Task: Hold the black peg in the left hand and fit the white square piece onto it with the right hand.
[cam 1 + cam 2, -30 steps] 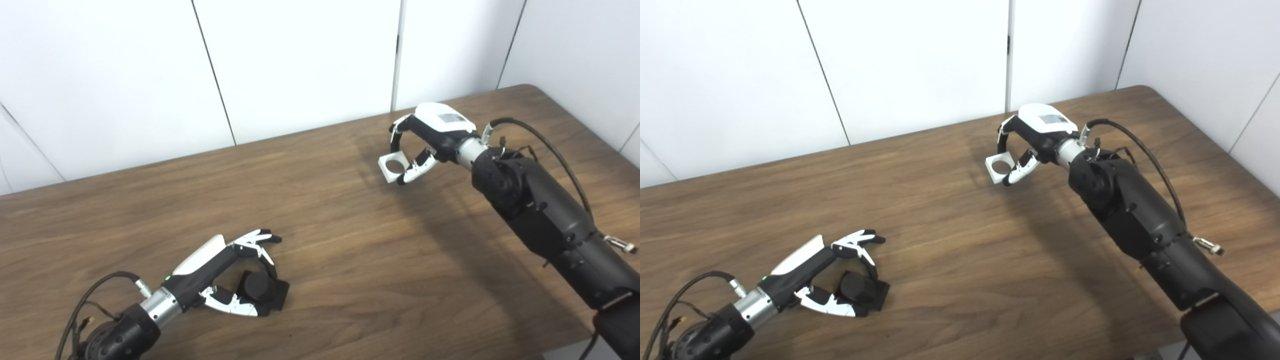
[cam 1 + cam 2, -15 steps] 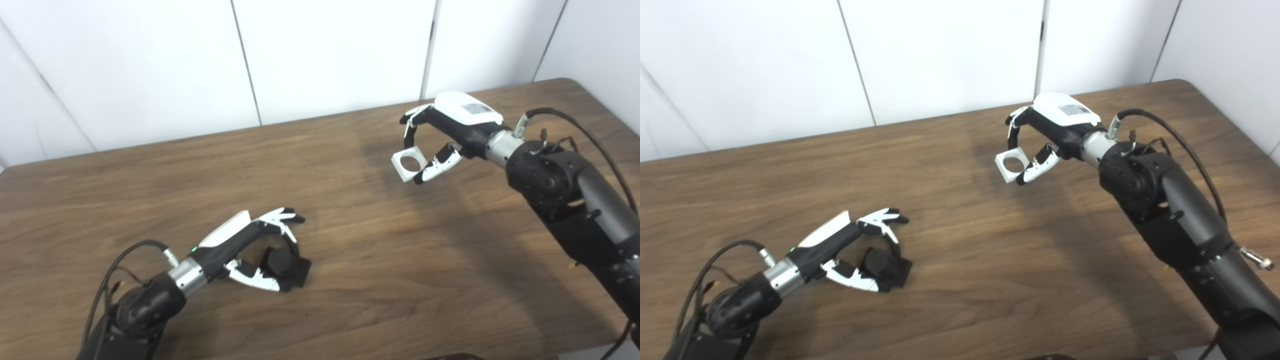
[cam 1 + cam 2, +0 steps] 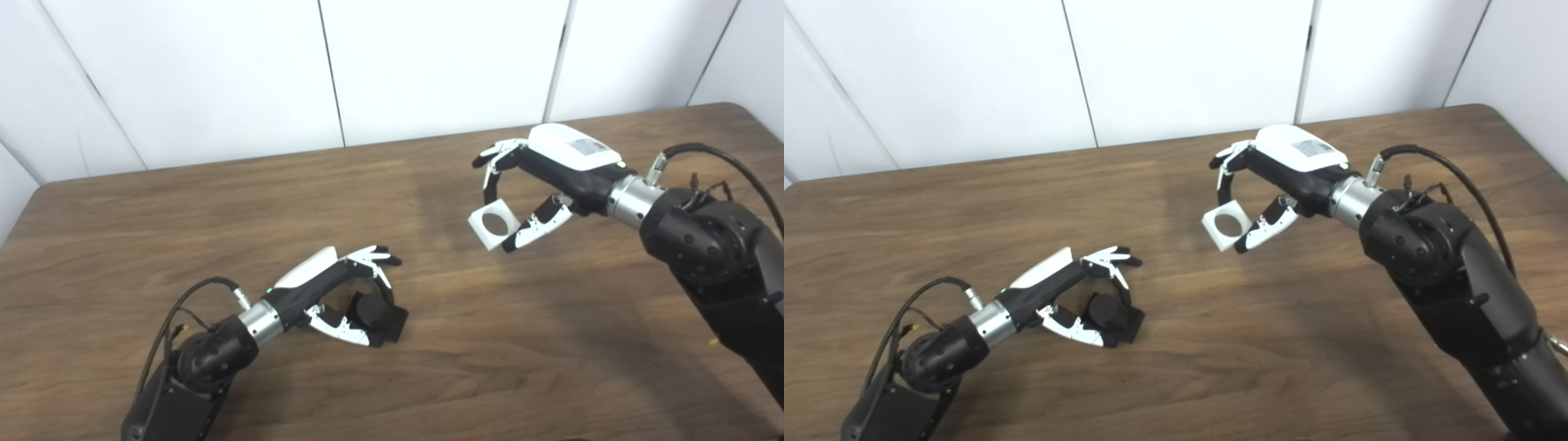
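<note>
L hand (image 3: pixel 343 294) pinching black peg (image 3: pixel 373 312), R hand (image 3: pixel 539 177) pinching white square piece (image 3: pixel 493 223); label unreadable.

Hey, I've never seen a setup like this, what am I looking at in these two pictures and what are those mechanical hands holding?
This is a humanoid robot at a wooden table. Both pictures come from two cameras side by side on its head, so they show the same scene from spots a little apart. The two dark arms coming up from the bottom edge are the robot's own.

The left hand is low at the table with its fingers wrapped around the black peg, a round stub on a dark square base. Whether the base rests on the table or is just clear of it, I cannot tell.

The right hand is raised above the table and pinches the white square piece, which has a round hole through it. The two parts are apart, not yet joined.
</note>
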Robot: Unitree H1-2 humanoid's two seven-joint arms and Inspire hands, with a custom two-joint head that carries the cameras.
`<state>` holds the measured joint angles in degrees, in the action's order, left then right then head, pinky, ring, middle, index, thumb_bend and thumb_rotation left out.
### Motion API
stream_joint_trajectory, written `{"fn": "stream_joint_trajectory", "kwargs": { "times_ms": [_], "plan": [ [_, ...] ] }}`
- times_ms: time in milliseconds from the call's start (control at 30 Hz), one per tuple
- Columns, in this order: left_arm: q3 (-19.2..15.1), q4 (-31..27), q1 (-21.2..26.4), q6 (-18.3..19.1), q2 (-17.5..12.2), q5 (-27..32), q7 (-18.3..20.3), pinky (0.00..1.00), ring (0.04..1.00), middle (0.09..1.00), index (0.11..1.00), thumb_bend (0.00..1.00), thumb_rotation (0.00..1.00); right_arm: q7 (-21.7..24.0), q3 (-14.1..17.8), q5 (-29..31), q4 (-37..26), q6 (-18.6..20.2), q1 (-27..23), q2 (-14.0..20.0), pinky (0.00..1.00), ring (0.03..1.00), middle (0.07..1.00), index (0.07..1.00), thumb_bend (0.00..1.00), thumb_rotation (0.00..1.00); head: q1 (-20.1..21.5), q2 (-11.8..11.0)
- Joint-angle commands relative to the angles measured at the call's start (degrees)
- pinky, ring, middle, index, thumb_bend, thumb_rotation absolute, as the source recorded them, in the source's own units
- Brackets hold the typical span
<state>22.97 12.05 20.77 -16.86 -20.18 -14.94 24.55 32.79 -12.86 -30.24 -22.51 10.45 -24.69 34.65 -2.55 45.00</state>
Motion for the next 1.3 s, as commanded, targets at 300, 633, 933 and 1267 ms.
{"fn": "stream_joint_trajectory", "kwargs": {
  "times_ms": [300, 633, 933, 1267],
  "plan": [
    [1.7, 1.2, -0.6, 5.1, 0.6, -3.7, 2.4, 0.98, 0.983, 0.895, 0.49, 0.52, 0.08, 2.2, -1.6, 0.6, -5.3, 0.0, -2.8, -3.5, 0.78, 0.875, 0.82, 0.478, 0.52, 0.14, -1.3, 0.6],
    [2.0, 1.2, -0.7, 5.1, 1.2, -4.2, 2.2, 0.98, 0.977, 0.894, 0.49, 0.52, 0.08, 3.7, -5.0, -1.2, -4.9, 0.1, -3.0, -8.8, 0.77, 0.865, 0.814, 0.478, 0.52, 0.14, -2.8, 1.2],
    [2.0, 1.6, -0.6, 5.1, 1.7, -4.1, 2.1, 0.98, 0.983, 0.897, 0.49, 0.52, 0.08, 6.0, -8.2, -3.6, -4.6, 1.6, -3.5, -12.0, 0.8, 0.875, 0.819, 0.479, 0.52, 0.14, -3.6, 1.3],
    [2.3, 1.6, -0.5, 5.1, 2.1, -4.8, 1.8, 0.97, 0.981, 0.888, 0.491, 0.52, 0.08, 7.3, -9.9, -4.9, -4.1, 2.7, -3.3, -14.4, 0.84, 0.88, 0.825, 0.479, 0.52, 0.14, -4.7, 1.4]
  ]
}}
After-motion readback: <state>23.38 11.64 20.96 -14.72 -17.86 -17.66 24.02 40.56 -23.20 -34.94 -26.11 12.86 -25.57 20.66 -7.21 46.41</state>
